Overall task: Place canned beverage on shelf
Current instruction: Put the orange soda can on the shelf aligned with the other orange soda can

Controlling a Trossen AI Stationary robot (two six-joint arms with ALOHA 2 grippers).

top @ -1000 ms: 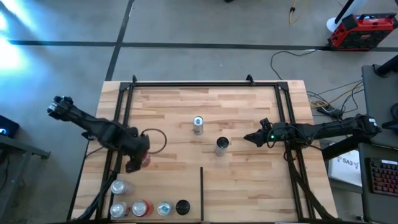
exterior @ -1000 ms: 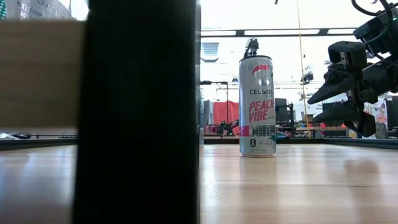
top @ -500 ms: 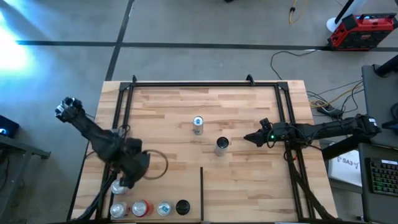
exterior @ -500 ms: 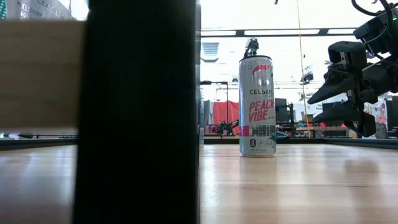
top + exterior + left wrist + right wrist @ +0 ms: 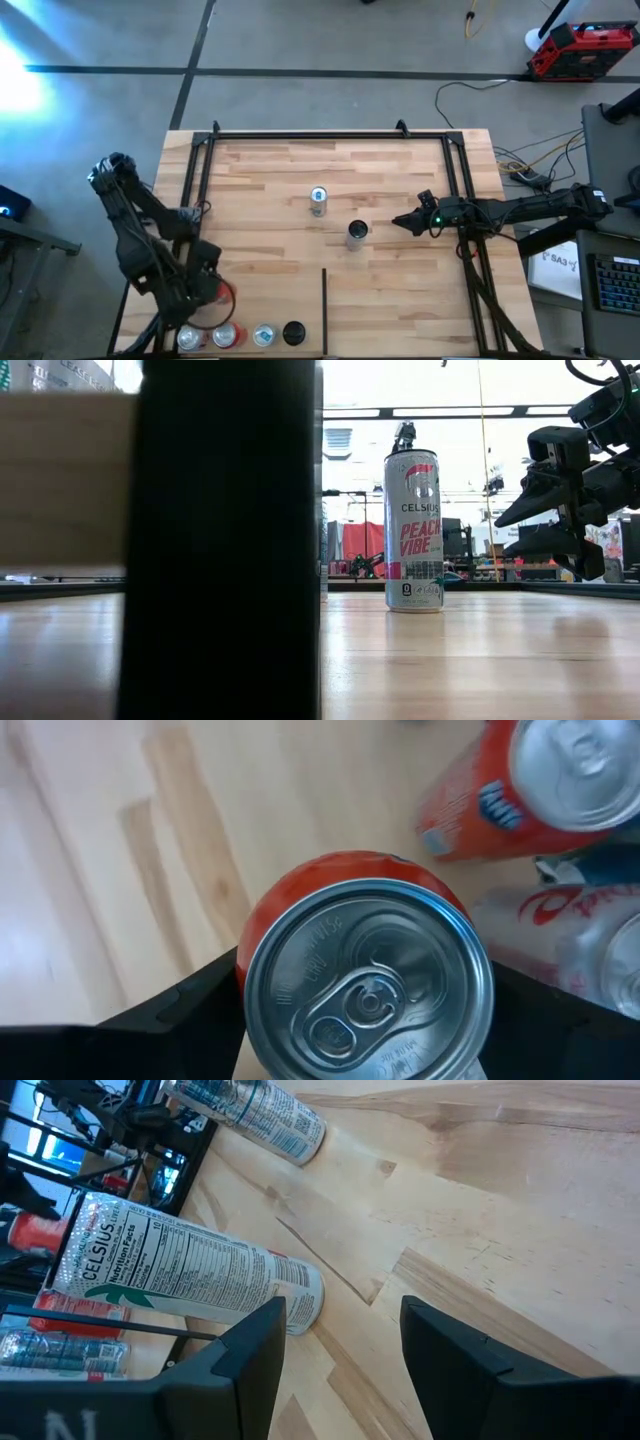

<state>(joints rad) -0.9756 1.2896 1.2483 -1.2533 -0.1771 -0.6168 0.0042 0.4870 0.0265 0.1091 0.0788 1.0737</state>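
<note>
Wooden table [image 5: 390, 290] bears a "CELSIUS PEACH VIBE" can [image 5: 413, 530]; left fingers [image 5: 180, 1010] bracket a red can [image 5: 365, 975].

Words I can read on the cans

Beside the black post [image 5: 225, 540], the can [image 5: 413, 530] says "CELSIUS PEACH VIBE"; from my right wrist, its label [image 5: 185, 1270] says "Nutrition Facts".

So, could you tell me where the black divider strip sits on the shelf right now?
In the high view, the divider strip runs in from the near edge of the shelf, just right of the row of cans.
</note>
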